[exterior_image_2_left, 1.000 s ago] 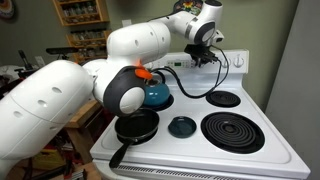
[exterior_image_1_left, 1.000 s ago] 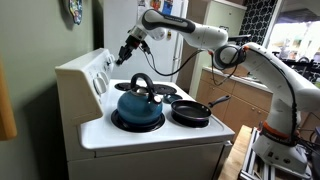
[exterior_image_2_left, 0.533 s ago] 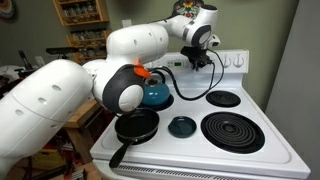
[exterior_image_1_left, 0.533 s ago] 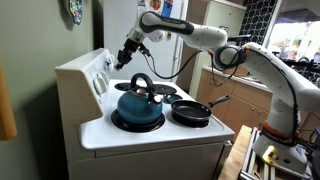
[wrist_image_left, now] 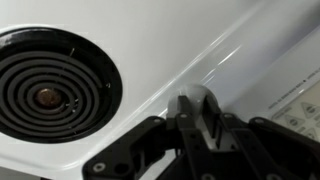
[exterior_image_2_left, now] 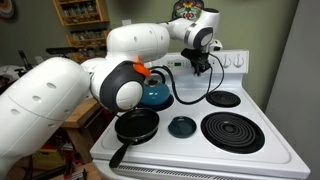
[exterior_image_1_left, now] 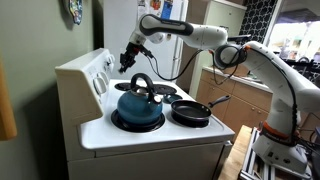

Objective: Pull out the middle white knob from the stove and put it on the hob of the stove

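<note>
While the gripper [exterior_image_1_left: 128,62] hovers upper middle in both exterior views [exterior_image_2_left: 203,68], the wrist view shows it clenched on the middle white knob [wrist_image_left: 207,98] at lower centre, between the hob [wrist_image_left: 120,25] with its burner [wrist_image_left: 45,95] upper left and the back panel [wrist_image_left: 292,105] right.

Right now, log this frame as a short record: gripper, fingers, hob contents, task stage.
gripper: above the rear of the hob, close to the back panel
fingers: closed around a small white round piece, apparently the middle white knob
on hob: blue kettle, black frying pan
task stage: knob not yet set down
</note>
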`<state>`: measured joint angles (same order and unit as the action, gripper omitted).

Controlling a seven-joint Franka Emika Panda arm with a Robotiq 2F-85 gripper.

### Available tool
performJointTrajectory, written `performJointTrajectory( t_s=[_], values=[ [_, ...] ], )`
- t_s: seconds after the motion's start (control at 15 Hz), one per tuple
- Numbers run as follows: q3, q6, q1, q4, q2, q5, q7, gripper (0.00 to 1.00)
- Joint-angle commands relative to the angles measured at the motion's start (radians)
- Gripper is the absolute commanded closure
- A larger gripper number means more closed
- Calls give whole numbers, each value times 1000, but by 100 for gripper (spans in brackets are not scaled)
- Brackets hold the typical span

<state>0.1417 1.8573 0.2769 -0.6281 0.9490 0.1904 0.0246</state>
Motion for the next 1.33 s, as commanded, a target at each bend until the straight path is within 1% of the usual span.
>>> performJointTrajectory(
  t_s=[0.0, 0.27, 0.6, 0.87, 1.0, 1.27],
  values=[
    [-6, -3, -14, -152, -70, 23, 110, 95],
    [-3, -4, -33, -322, -151, 31, 188, 95],
    [-7, 9, -51, -545, -264, 15, 180, 95],
    [-31, 85, -50, -712, -351, -18, 169, 95],
    [-44, 138, -45, -773, -380, -30, 167, 95],
    [-44, 254, -43, -849, -396, -49, 191, 95]
  ],
)
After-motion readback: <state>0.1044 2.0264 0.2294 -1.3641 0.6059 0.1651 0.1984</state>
